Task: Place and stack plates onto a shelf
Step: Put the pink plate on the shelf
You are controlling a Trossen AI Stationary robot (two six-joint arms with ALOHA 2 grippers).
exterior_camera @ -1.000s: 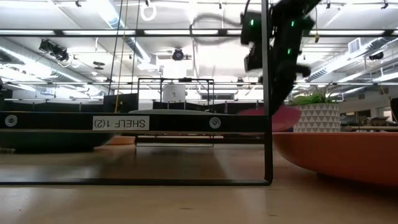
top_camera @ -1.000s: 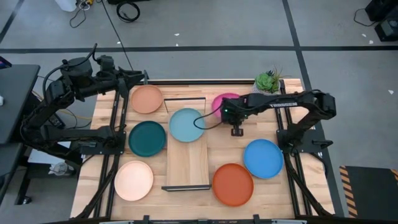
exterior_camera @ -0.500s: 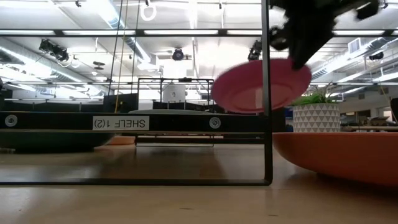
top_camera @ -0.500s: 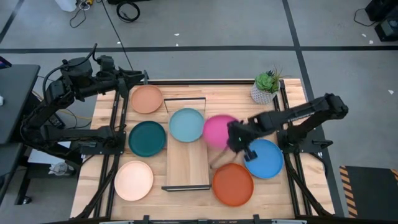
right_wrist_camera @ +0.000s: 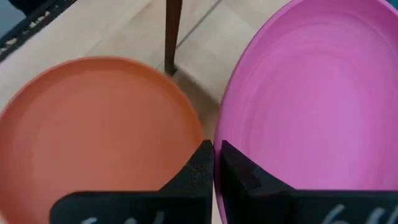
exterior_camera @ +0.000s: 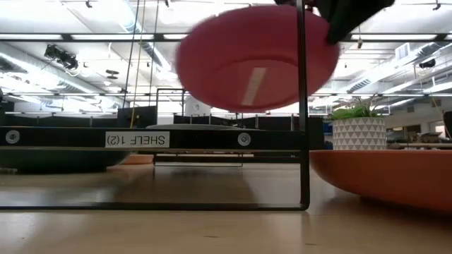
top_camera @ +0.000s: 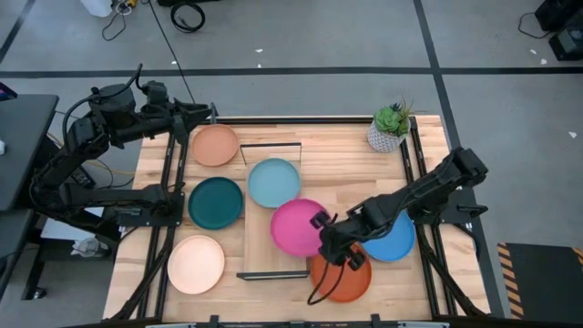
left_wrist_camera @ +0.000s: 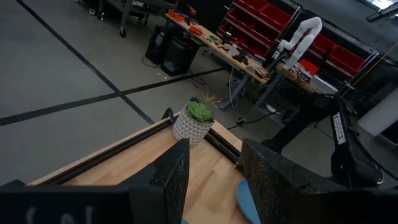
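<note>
Magenta plate (top_camera: pixel 299 227) clamped in right gripper (top_camera: pixel 326 240) above shelf (exterior_camera: pixel 138 139) labelled "SHELF 1(2)", left gripper (left_wrist_camera: pixel 211 177) parted.

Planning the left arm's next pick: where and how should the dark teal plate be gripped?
Grip the dark teal plate by its raised rim, one finger inside and one outside. Come from above at its left edge, the side toward the left pincer. It lies flat on the table, beside the shelf, so only the rim offers a hold.

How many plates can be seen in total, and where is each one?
7. Magenta plate in the right gripper above the shelf; light blue on the shelf; terracotta, teal, peach to its left; red-orange, bright blue to its right. More may be hidden.
</note>
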